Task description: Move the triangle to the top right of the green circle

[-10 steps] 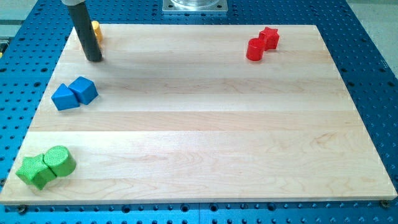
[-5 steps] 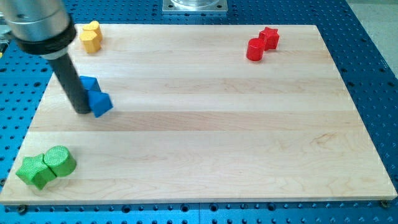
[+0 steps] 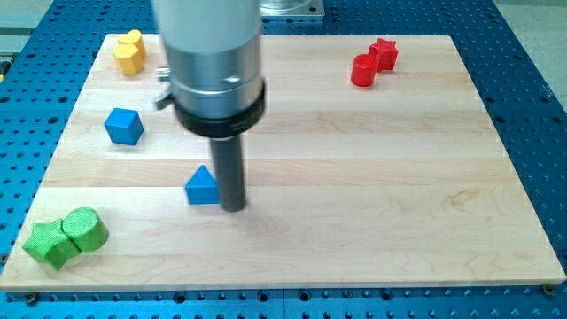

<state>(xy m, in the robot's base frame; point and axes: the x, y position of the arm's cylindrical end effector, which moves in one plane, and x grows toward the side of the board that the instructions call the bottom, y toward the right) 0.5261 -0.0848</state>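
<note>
Camera view, going from the view's left: the green star block (image 3: pixel 46 245) and the green circle (image 3: pixel 85 229) sit touching in the bottom-left corner of the wooden board (image 3: pixel 372 177). Up top there are two yellow blocks (image 3: pixel 129 51), touching, shapes hard to call. Below them, a blue cube (image 3: pixel 123 126). Then the blue triangle (image 3: pixel 203 185), sitting well apart from the green circle, up and to its right. The rod's tip (image 3: pixel 233 207) is just beside the triangle on its right, touching or nearly so, can't quite tell. No jaws on this tool, just a plain dark rod with nothing held. Far right near the top: 2 red blocks, a red cylinder (image 3: pixel 363 70) and a red star (image 3: pixel 384 53), touching.

For the step: the triangle probably needs nudging left and down toward the circle, so pushing from its right side looks sensible. Push through its middle so it doesn't spin off, and stop short of bumping the green pair.

Blocks look like matte plastic, the green ones ribbed; the board is smooth pale wood, so things should slide easily.
</note>
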